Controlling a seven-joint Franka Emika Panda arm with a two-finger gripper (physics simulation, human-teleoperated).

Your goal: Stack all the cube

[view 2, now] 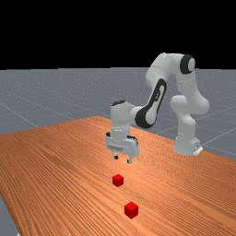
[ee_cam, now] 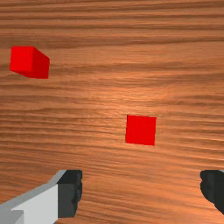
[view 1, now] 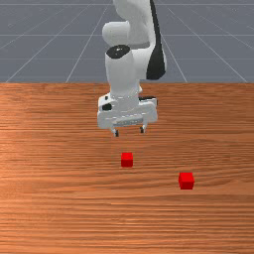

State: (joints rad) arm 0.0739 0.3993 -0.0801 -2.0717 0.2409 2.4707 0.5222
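Note:
In the front view my gripper (view 1: 129, 132) is open above the table, with nothing between its fingers. One red cube (view 1: 127, 159) rests on the wood a little nearer the camera than the hand. The other red cube (view 1: 186, 181) lies nearer the camera still, toward the front view's right. The far view has the gripper (view 2: 122, 160) above and behind the nearer-to-hand cube (view 2: 118, 180), and the second cube (view 2: 131, 210) apart from it. Seen from the wrist, the fingertips of the gripper (ee_cam: 141, 190) stand wide; one cube (ee_cam: 140, 130) is just ahead of them, the other (ee_cam: 29, 62) farther off.
The orange-brown wooden table (view 1: 59, 198) carries both cubes, set well apart from each other. Its back edge runs behind the hand in the front view. The arm's base stands at the far view's right, by the table's edge.

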